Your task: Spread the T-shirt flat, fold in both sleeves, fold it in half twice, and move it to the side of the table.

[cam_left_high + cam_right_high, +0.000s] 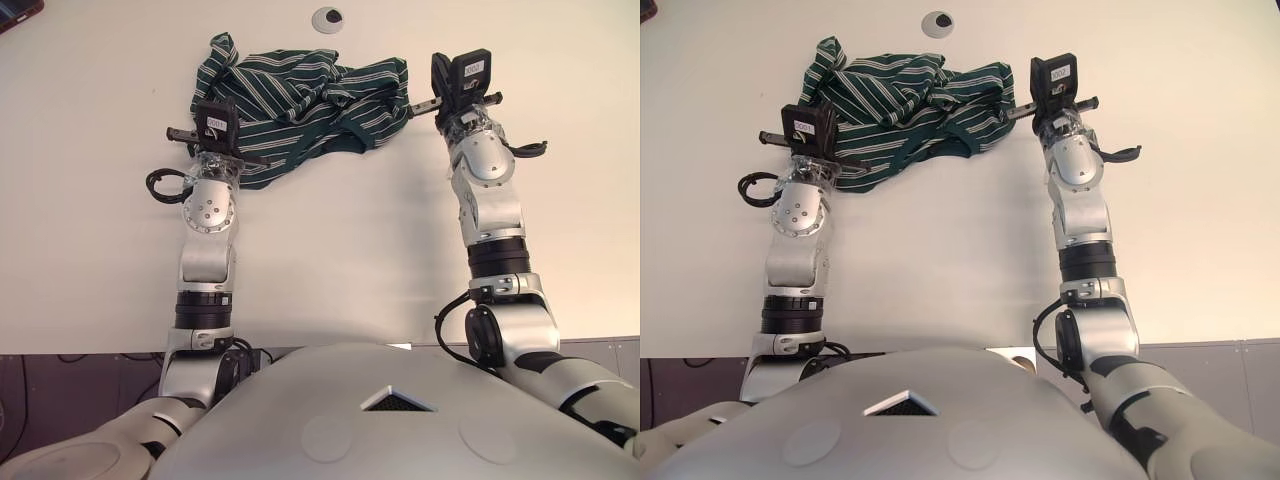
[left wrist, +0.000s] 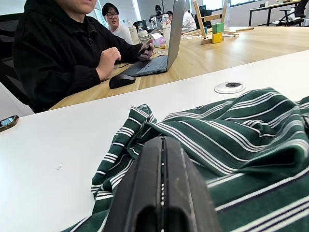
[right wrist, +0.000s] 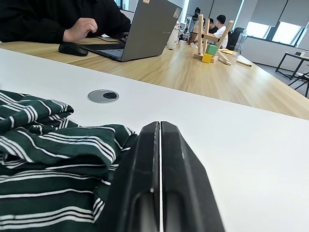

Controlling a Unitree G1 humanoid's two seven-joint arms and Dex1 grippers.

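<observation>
- T-shirt (image 1: 300,100) crumpled; white table (image 1: 330,250) extends wide beyond its edges.
- Left gripper (image 2: 161,145) over its left edge, jaws closed, holding nothing.
- Right gripper (image 3: 159,130) beside its right edge, likewise.

White tag (image 1: 212,123) on left arm, second tag (image 1: 473,68) on right (digits ending 001 and 002)

Left tool (image 2: 162,140): fingers pressed together, thin seam only, low over the T-shirt (image 2: 231,130). Shirt is green with white stripes, bunched in folds on the white bench (image 2: 63,145). Round grommet (image 2: 229,87) in the bench just past it. A phone (image 2: 8,122) lies well apart, near the bench's edge. Behind, a wooden table (image 2: 231,48) carries a laptop (image 2: 164,48) and mouse (image 2: 121,80).
</observation>
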